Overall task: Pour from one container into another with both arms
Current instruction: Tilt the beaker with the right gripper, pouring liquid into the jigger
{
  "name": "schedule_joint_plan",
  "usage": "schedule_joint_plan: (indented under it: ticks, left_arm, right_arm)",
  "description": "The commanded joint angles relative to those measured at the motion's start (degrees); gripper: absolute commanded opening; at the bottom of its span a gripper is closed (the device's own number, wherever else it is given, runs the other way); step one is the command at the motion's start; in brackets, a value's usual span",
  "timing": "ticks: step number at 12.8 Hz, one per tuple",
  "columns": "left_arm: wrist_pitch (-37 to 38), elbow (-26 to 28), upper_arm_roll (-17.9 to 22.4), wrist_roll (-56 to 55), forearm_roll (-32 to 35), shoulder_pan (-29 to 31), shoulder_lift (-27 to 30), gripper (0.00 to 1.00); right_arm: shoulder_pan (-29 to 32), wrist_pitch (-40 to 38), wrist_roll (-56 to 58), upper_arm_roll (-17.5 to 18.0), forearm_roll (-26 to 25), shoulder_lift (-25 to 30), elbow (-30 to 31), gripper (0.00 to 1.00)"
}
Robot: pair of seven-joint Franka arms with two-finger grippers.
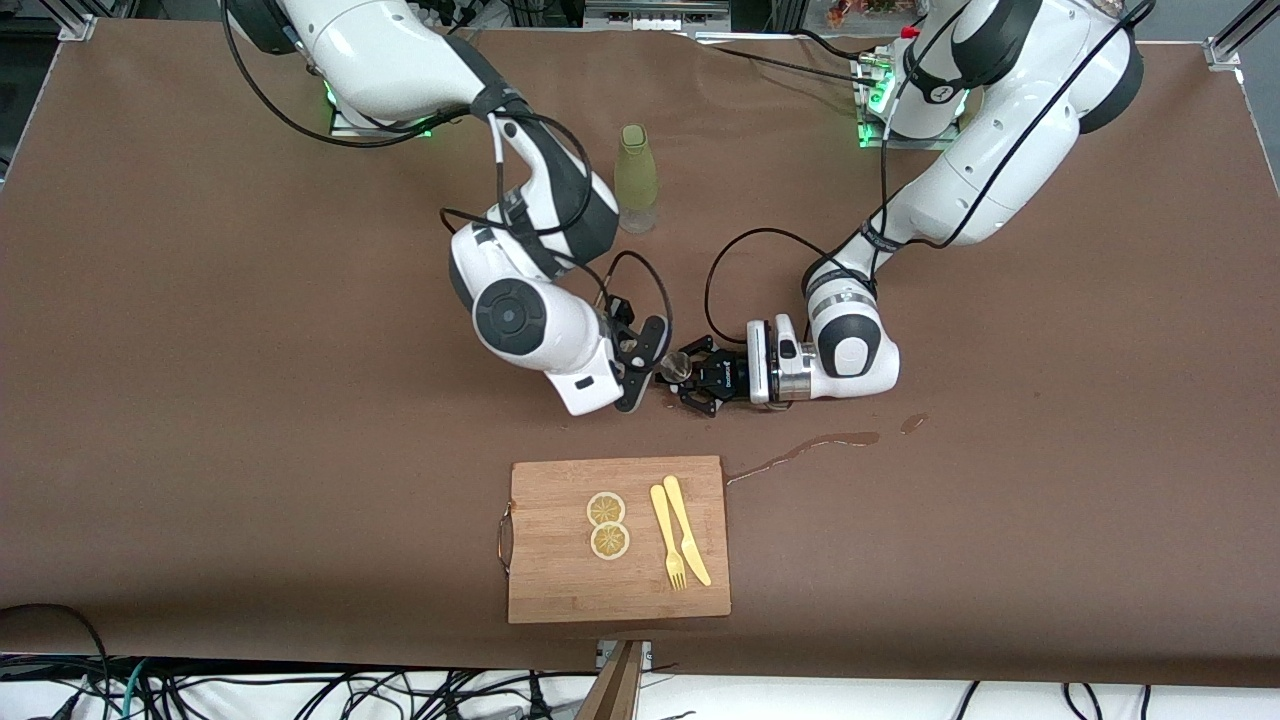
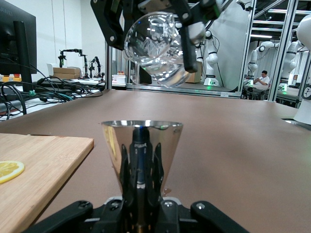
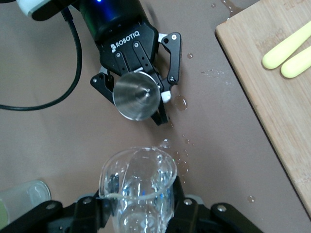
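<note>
My left gripper lies low over the table's middle, shut on a small steel cone-shaped cup that stands upright with its mouth up. In the front view the left gripper holds this cup at its fingertips. My right gripper is shut on a clear glass, tilted with its rim toward the steel cup. From the left wrist view the glass hangs just above the cup. The right gripper sits right beside the left one.
A green bottle stands near the right arm's elbow. The wooden board nearer the camera carries two lemon slices, a yellow fork and knife. A spilled streak and droplets wet the brown table.
</note>
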State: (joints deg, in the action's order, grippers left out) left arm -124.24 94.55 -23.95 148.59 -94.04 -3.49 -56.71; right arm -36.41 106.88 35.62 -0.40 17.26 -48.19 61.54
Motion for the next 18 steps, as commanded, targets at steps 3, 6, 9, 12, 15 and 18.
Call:
schedule_joint_plan:
  ticks: [3,6,9,12,15,18]
  left_arm:
    - [-1.79,-0.68,-0.75,1.35,-3.42,-0.37,-0.16,0.0]
    - [-2.58,-0.68,-0.93,1.35,-3.69,-0.46,-0.07,0.0]
    - [-2.58,-0.68,-0.93,1.44,-3.69,-0.46,-0.07,0.0]
    - [-2.58,-0.68,-1.1,1.53,-3.69,-0.46,-0.25,0.0]
    - [-2.5,-0.68,-1.19,1.97,-3.6,-0.46,-0.33,0.0]
    - [-2.58,-0.68,-1.19,2.23,-3.6,-0.55,-0.42,0.0]
  right_arm:
    - [-2.78,0.51,-5.46,-0.57,-4.15,0.55,-0.72,0.09]
    - [-4.28,0.69,-5.73,-0.66,-5.29,0.55,-0.72,0.09]
    - [-5.42,0.69,-6.61,-0.74,-5.74,0.55,-0.72,0.09]
    - [-5.68,0.26,-7.14,-0.66,-7.31,0.64,-0.72,0.09]
    - [-6.48,0.34,-9.24,-0.66,-9.43,0.64,-0.72,0.09]
    - [-6.56,0.69,-9.86,-0.66,-9.79,0.55,-0.72,0.1]
